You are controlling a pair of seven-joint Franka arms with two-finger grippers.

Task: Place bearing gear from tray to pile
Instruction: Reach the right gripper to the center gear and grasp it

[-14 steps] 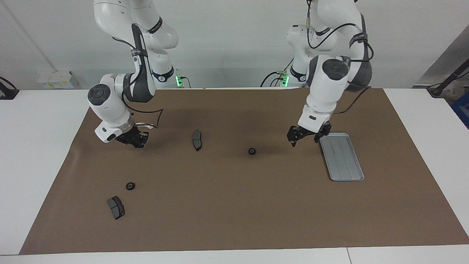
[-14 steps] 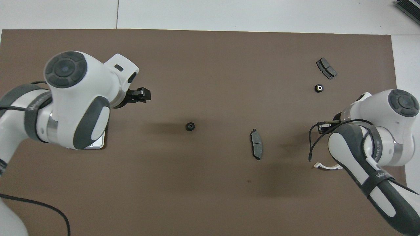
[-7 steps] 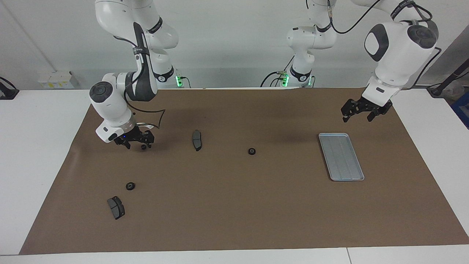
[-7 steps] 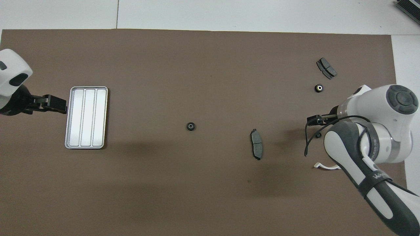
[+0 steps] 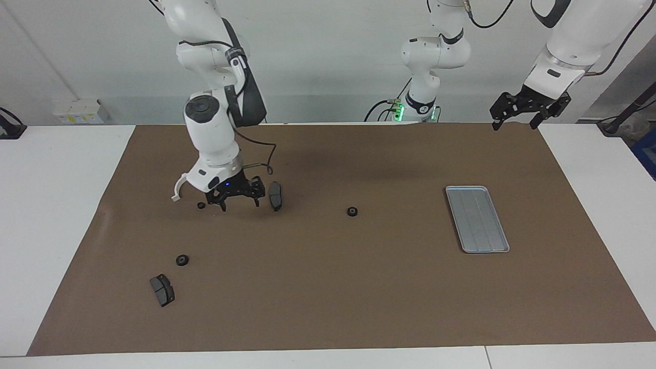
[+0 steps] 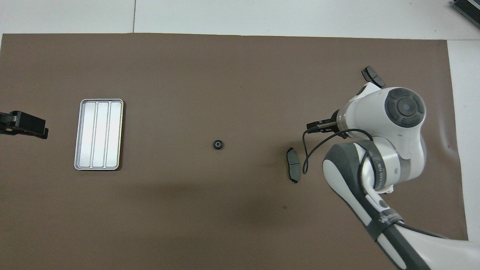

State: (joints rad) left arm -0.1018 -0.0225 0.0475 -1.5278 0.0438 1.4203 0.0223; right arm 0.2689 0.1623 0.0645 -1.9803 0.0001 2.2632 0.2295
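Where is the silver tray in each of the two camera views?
Facing view: the tray lies at the picture's right, toward the left arm's end.
Overhead view: the tray lies at the picture's left.
Shared landmark: the lone gear at mid-table.

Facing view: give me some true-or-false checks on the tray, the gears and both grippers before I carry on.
1. The tray holds a gear. False: no gear lies in it.
2. A middle gear lies on the mat between the tray and a brake pad. True.
3. The right gripper holds a gear. False: its jaws are open on nothing; a small gear lies on the mat beside it.
4. The left gripper hangs raised at the left arm's end, jaws open. True.
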